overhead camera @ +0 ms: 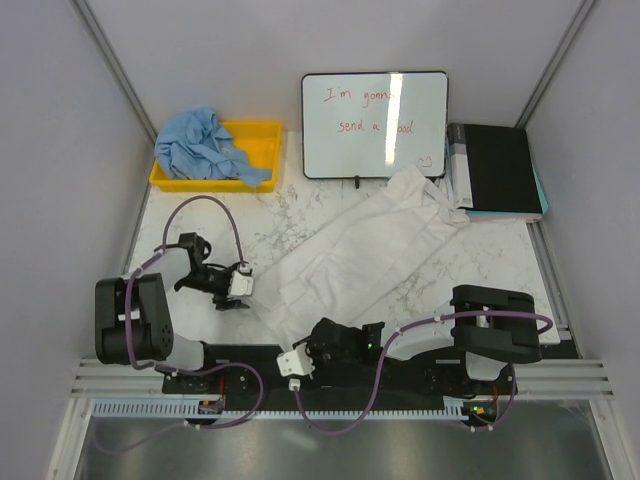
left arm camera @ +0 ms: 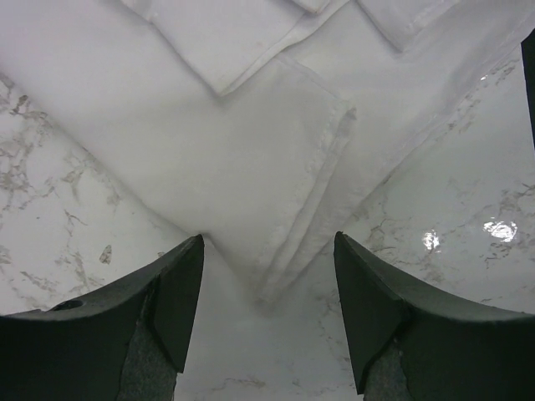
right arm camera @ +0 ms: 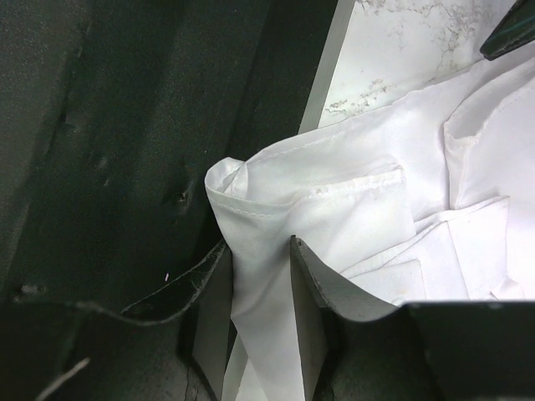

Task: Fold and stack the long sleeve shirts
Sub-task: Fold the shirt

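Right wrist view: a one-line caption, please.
Right gripper closing on a bunched fold of the white shirt, marble table behind.

L gripper (left arm camera: 267, 251) spread; R gripper (right arm camera: 257, 251) closing on white shirt (right arm camera: 334, 209).

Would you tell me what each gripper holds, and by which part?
The right gripper holds nothing yet, closing on the white shirt at a bunched, hemmed edge; the left gripper is open over the shirt, holding nothing.
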`<action>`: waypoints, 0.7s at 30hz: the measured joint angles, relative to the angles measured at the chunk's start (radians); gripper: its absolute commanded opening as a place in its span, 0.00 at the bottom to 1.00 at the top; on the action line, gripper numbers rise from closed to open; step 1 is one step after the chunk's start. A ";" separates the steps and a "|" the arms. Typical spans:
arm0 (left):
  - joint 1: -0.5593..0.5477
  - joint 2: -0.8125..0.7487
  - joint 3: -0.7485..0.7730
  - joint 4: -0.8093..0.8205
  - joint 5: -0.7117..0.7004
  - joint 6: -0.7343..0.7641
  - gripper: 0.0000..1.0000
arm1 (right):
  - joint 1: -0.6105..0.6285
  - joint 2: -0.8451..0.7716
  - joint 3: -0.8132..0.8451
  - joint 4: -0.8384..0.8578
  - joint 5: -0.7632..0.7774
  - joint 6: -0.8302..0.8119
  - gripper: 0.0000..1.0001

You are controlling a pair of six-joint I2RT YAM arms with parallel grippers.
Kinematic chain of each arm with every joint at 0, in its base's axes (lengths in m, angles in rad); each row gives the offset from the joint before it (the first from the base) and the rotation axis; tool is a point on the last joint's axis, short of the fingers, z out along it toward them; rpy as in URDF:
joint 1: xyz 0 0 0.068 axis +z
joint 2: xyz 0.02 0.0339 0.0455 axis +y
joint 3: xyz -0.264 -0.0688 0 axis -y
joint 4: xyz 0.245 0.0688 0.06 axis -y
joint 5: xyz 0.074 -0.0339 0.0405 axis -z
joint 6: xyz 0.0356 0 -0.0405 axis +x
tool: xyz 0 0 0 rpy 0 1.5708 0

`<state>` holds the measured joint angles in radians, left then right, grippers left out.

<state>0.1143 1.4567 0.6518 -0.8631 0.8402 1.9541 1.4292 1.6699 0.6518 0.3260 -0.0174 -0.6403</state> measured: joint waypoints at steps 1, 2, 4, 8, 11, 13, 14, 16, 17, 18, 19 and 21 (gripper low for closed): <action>0.000 -0.016 -0.003 0.007 0.003 0.000 0.73 | 0.000 0.000 0.000 0.000 0.000 0.000 0.41; 0.000 -0.031 -0.004 0.010 0.005 0.000 0.73 | 0.000 0.000 0.000 0.000 0.000 0.000 0.40; 0.000 -0.058 -0.004 0.015 0.008 0.000 0.74 | 0.000 0.000 0.000 0.000 0.000 0.000 0.40; 0.006 -0.108 -0.004 0.011 0.007 0.000 0.72 | 0.000 0.000 -0.001 0.001 0.000 0.000 0.40; 0.010 -0.129 -0.004 -0.021 0.009 0.001 0.66 | 0.000 -0.001 -0.004 0.005 0.000 0.000 0.40; 0.006 -0.128 -0.004 -0.030 0.009 0.001 0.63 | 0.000 -0.001 -0.004 0.005 0.000 0.000 0.40; 0.003 -0.126 -0.004 -0.031 0.008 0.002 0.62 | 0.000 -0.001 -0.004 0.005 0.000 0.000 0.40; -0.006 -0.115 -0.004 -0.033 0.008 0.002 0.62 | 0.000 -0.001 -0.004 0.006 0.008 0.000 0.40; -0.011 -0.108 -0.004 -0.032 0.008 0.002 0.63 | 0.000 -0.001 -0.004 0.008 0.012 0.000 0.39; -0.019 -0.101 -0.004 -0.031 0.008 0.002 0.63 | 0.000 -0.001 -0.004 0.008 0.015 0.000 0.40; -0.029 -0.097 -0.005 -0.029 0.008 0.002 0.63 | -0.001 -0.001 -0.004 0.010 0.016 0.000 0.39; -0.048 -0.096 -0.011 -0.023 0.008 0.002 0.63 | -0.004 -0.001 -0.004 0.011 0.017 0.000 0.39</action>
<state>0.0666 1.3609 0.6407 -0.8864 0.8486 1.9560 1.4250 1.6691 0.6476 0.3367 -0.0002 -0.6407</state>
